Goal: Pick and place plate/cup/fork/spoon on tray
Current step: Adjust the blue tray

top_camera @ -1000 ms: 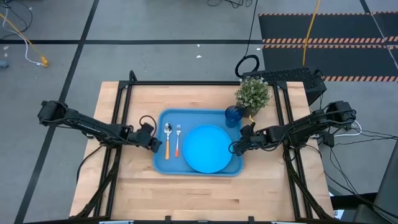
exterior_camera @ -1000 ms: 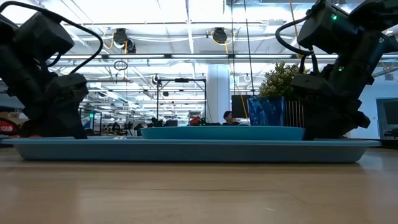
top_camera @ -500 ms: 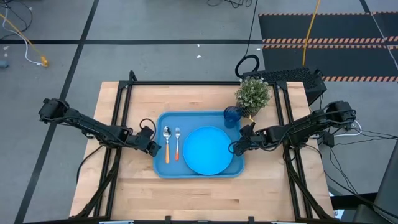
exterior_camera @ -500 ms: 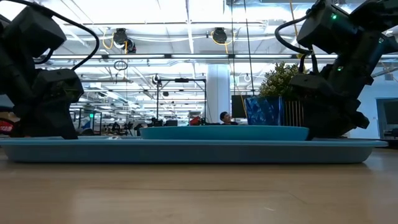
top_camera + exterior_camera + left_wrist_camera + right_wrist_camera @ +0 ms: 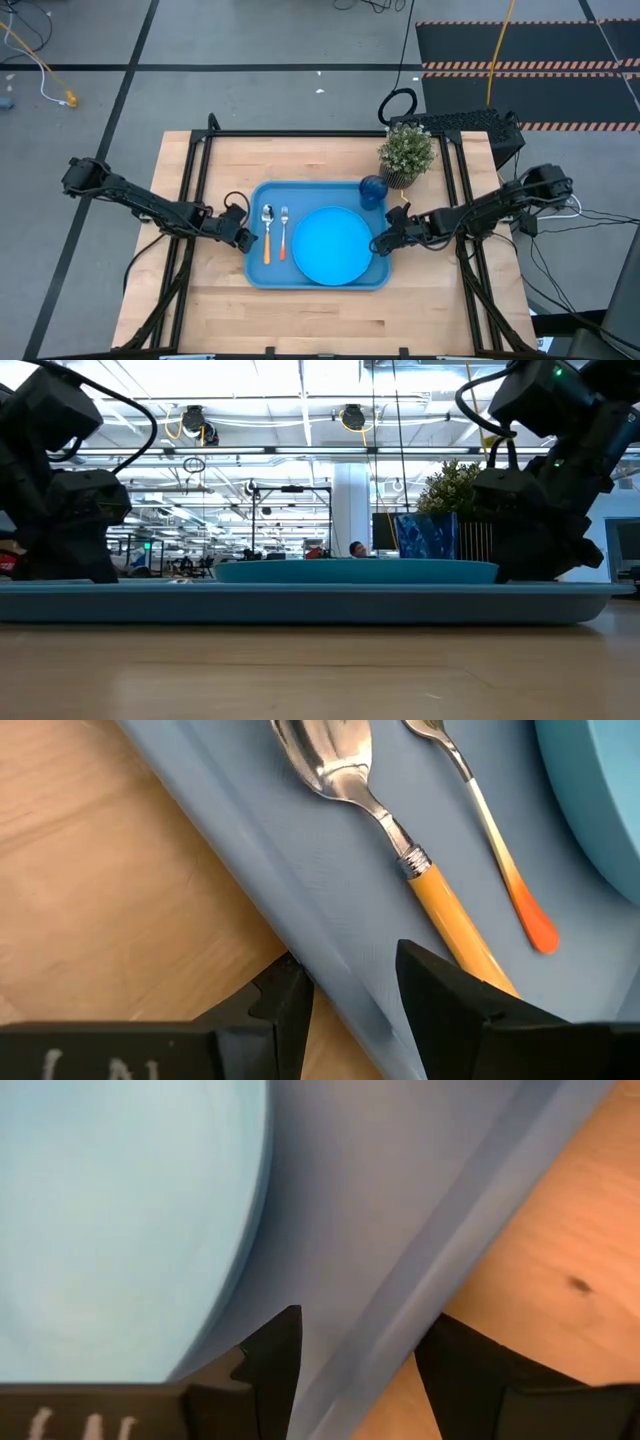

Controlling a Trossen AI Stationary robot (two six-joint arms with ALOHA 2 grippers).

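While the left gripper (image 5: 246,238) straddles the tray's (image 5: 310,276) left rim, fingers (image 5: 290,1005) part-open on either side, the right gripper (image 5: 382,243) straddles its right rim likewise, fingers (image 5: 275,1355) part-open. Whether either pinches the rim, I cannot tell. Inside the tray lie the spoon (image 5: 268,231), then the fork (image 5: 284,230), then the plate (image 5: 333,245). Behind the plate stands the cup (image 5: 373,189), beside a potted plant (image 5: 406,152) on the tabletop (image 5: 220,310).

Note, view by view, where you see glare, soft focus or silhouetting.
Left wrist view: bright glints on the spoon bowl; fingers dark. Right wrist view: plate pale, its edge soft. Low view: ceiling lights blown out, arms silhouetted, tray rim clear. High view: even light, faint shadows.
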